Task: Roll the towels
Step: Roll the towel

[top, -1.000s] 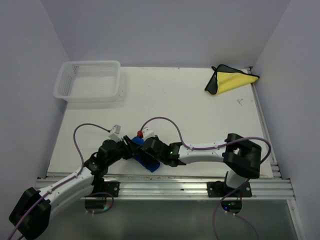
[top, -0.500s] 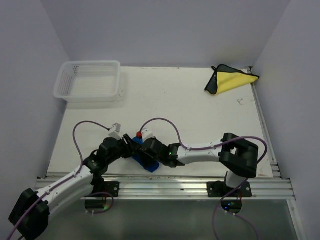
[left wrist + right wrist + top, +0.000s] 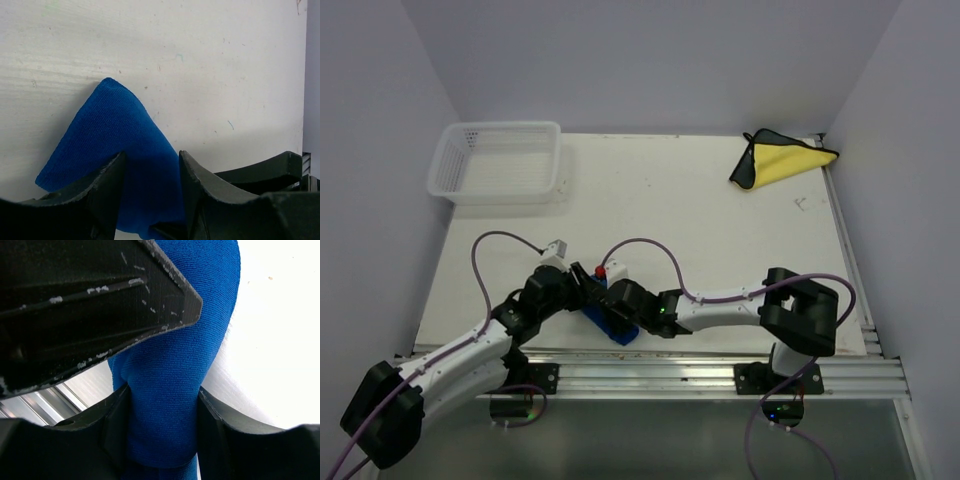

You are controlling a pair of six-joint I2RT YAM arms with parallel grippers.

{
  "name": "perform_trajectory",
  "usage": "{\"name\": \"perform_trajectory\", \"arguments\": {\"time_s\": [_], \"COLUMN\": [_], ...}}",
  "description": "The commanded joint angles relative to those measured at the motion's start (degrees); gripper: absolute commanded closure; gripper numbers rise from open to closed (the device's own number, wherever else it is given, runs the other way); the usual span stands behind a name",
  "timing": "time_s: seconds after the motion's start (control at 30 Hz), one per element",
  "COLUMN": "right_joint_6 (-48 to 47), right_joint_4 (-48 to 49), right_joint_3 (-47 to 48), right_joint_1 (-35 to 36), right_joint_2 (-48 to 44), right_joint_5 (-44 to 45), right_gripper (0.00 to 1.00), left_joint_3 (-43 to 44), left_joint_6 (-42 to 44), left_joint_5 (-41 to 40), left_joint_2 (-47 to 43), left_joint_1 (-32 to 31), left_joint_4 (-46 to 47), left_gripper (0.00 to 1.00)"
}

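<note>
The blue towel [image 3: 612,326] lies bunched into a thick roll near the table's front edge, between the two arms. My left gripper [image 3: 588,292] reaches in from the left; in the left wrist view its jaws [image 3: 152,165] sit part open over the blue towel [image 3: 117,135], which fills the gap between them. My right gripper [image 3: 612,308] comes from the right, and its jaws [image 3: 162,405] press both sides of the blue roll [image 3: 175,365]. The yellow towel [image 3: 785,160] with dark edging lies folded in the far right corner, untouched.
A white mesh basket [image 3: 500,128] stands at the far left. Purple cables loop over both arms near the towel. The metal rail [image 3: 670,370] runs just in front of the roll at the table's near edge. Walls close in on three sides.
The right gripper has closed in on the blue roll. The left gripper has turned slightly. The yellow towel and basket have not moved.
</note>
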Motion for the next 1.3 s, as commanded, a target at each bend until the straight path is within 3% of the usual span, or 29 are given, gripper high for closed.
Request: {"name": "perform_trajectory", "arguments": {"time_s": [0.0, 0.1, 0.13, 0.3, 0.43, 0.63, 0.77, 0.93, 1.27], "right_joint_6": [1.1, 2.0, 2.1, 3.2, 3.2, 1.7, 0.0, -1.8, -5.8], "right_joint_4": [-7.4, -7.0, -6.7, -5.6, -7.8, -12.0, -13.3, -14.0, -16.3], "right_joint_3": [-2.2, -3.5, -4.4, -6.4, -5.2, -0.2, 5.7, 14.5, 34.3], "right_joint_1": [0.8, 1.3, 1.3, 1.5, 1.5, 1.3, -0.7, -5.2, -16.6], "right_joint_2": [-1.2, -2.0, -2.6, -3.8, -4.1, -6.6, -7.1, -5.4, 3.6], "right_joint_5": [-0.8, -0.5, -0.7, -0.6, 0.2, 0.3, -1.1, -6.8, -14.8], "right_gripper": [0.57, 0.65, 0.72, 0.83, 1.00, 1.00, 1.00, 1.00, 1.00], "left_joint_3": [2.4, 3.5, 4.2, 13.5, 20.5, 31.1, 36.3, 39.4, 39.5], "left_joint_6": [2.4, 2.7, 3.1, 8.9, 14.2, 19.5, 20.3, 22.2, 23.7], "left_joint_5": [-3.5, -3.1, -3.1, -6.6, -8.2, -15.3, -15.2, -21.3, -21.5], "left_joint_2": [1.1, 1.3, 1.4, 3.3, 4.0, 3.9, 4.3, 5.1, 8.2], "left_joint_1": [0.5, 1.0, 1.4, 3.8, 7.3, 11.5, 14.0, 14.8, 18.1], "left_joint_4": [-1.3, -1.4, -1.4, -9.0, -13.5, -21.1, -23.1, -23.5, -23.6], "left_gripper": [0.48, 0.48, 0.48, 0.48, 0.48, 0.46, 0.46, 0.44, 0.43]}}
